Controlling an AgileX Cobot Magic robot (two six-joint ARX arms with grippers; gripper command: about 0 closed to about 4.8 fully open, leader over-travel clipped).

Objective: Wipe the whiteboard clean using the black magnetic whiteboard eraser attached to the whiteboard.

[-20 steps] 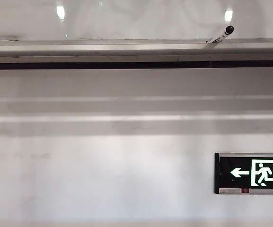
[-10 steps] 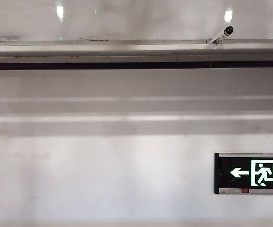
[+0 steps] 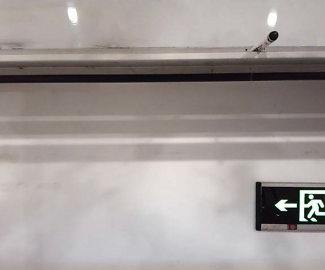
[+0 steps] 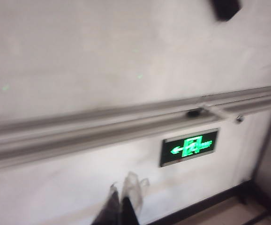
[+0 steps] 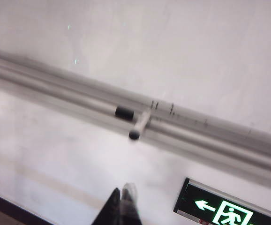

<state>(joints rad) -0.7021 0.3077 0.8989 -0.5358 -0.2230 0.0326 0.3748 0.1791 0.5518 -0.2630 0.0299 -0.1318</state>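
Black and blocky, the eraser (image 4: 225, 8) clings high on the whiteboard (image 4: 102, 56), well above the tray rail (image 4: 126, 124); only its lower part shows in the left wrist view, and the other two views miss it. I'd judge it light and rigid, a hard shell over a soft felt face, held on by a magnet that will resist a straight pull, so a pinch across its two long sides with a slight tilt to peel it free looks the better hold. Both arms hang low in front of the wall under the board: the left gripper (image 4: 121, 206) and the right gripper (image 5: 122, 202) each have their jaws pressed together on nothing. By my count: one eraser, one marker (image 5: 140, 124) lying on the rail, one small dark piece (image 5: 124, 112) beside it, one green exit sign (image 3: 300, 206), two grippers.
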